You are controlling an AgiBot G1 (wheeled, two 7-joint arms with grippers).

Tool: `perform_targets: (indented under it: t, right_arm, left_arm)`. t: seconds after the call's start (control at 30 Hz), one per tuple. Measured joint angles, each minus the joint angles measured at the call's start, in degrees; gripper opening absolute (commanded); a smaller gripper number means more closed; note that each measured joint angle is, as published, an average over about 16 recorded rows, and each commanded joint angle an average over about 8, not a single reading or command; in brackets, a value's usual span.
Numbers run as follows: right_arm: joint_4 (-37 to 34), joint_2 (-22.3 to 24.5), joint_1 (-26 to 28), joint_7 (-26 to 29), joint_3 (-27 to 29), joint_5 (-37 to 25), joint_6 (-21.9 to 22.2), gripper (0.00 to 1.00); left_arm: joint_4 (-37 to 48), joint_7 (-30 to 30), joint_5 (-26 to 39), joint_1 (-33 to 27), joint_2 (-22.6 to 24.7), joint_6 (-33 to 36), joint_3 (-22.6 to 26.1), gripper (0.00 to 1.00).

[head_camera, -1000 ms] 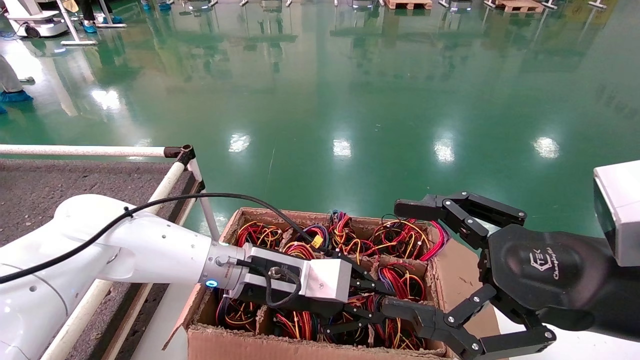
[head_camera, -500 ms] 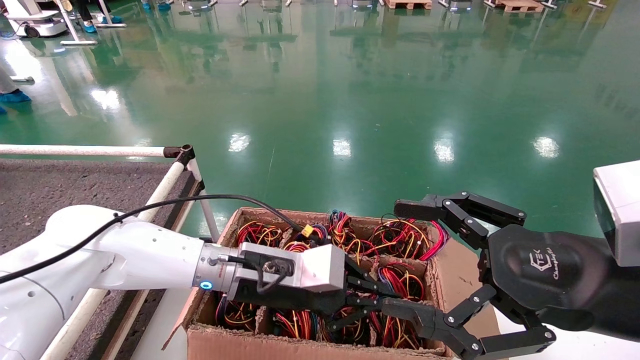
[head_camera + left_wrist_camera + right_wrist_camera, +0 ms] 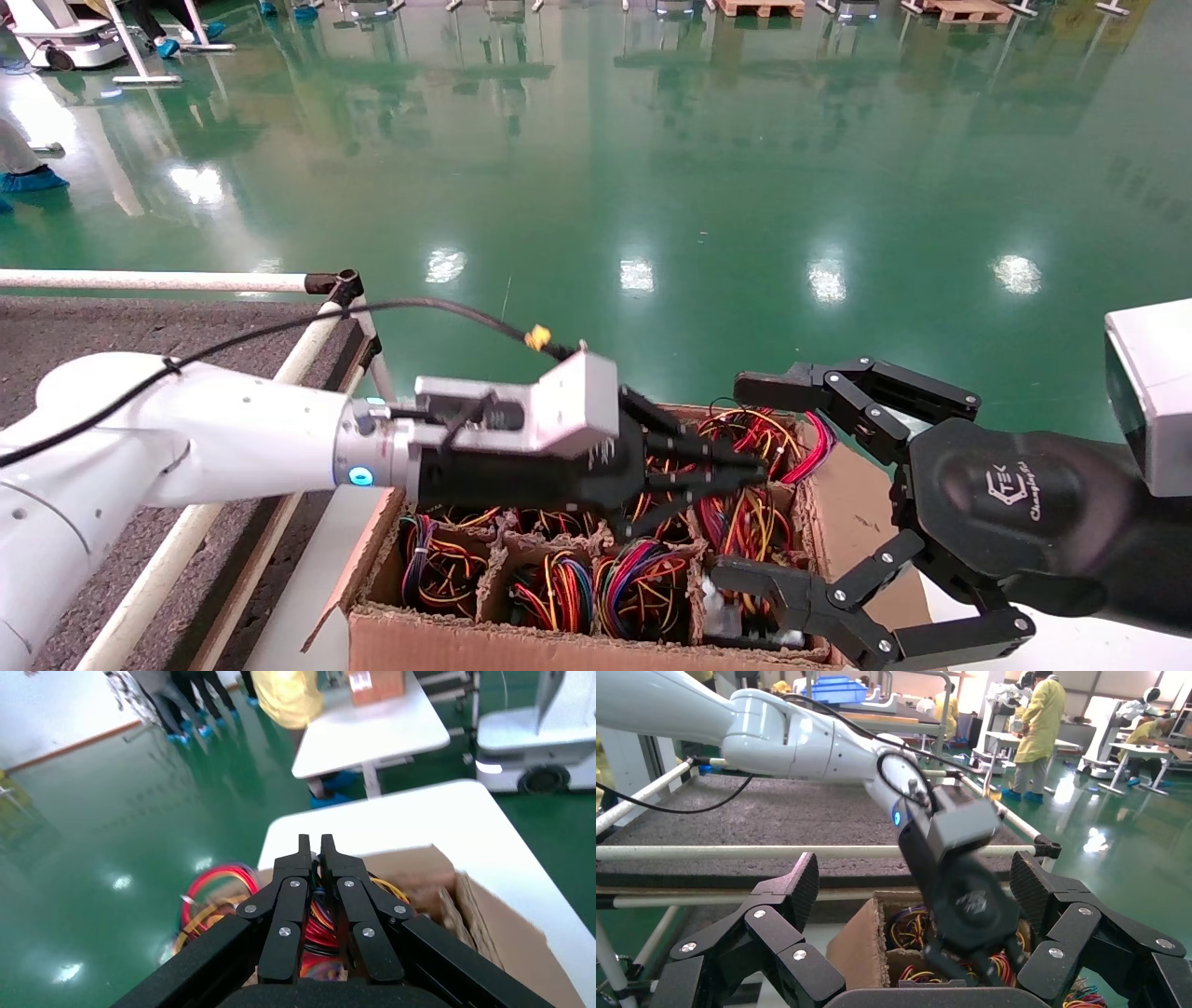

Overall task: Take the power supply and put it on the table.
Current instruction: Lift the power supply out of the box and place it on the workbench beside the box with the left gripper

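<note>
You can't pick out the power supply for certain: the cardboard box [image 3: 559,643] shows wire coils [image 3: 643,582] and part of a pale casing. Your left pincer [image 3: 314,843] hangs over the far row, pressed together on some wires. Keep it shut, lift the power supply out by the wires, then swing to the desk [image 3: 93,345]. The right pincer [image 3: 914,881] hovers spread nearby.

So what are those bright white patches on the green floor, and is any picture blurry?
Head view: ceiling lights glaring off the glossy floor. Left wrist view: the wires beyond the left gripper look smeared. Right wrist view: fairly sharp.
</note>
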Motion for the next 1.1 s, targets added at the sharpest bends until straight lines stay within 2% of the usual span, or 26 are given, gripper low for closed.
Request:
perform_targets:
  t: [1.1]
  right_arm:
    - [0.00, 0.00, 0.00, 0.00, 0.00, 0.00, 0.00, 1.00]
  left_arm:
    - [0.77, -9.59, -8.39, -11.13, -7.32, 1.16, -5.14, 0.00]
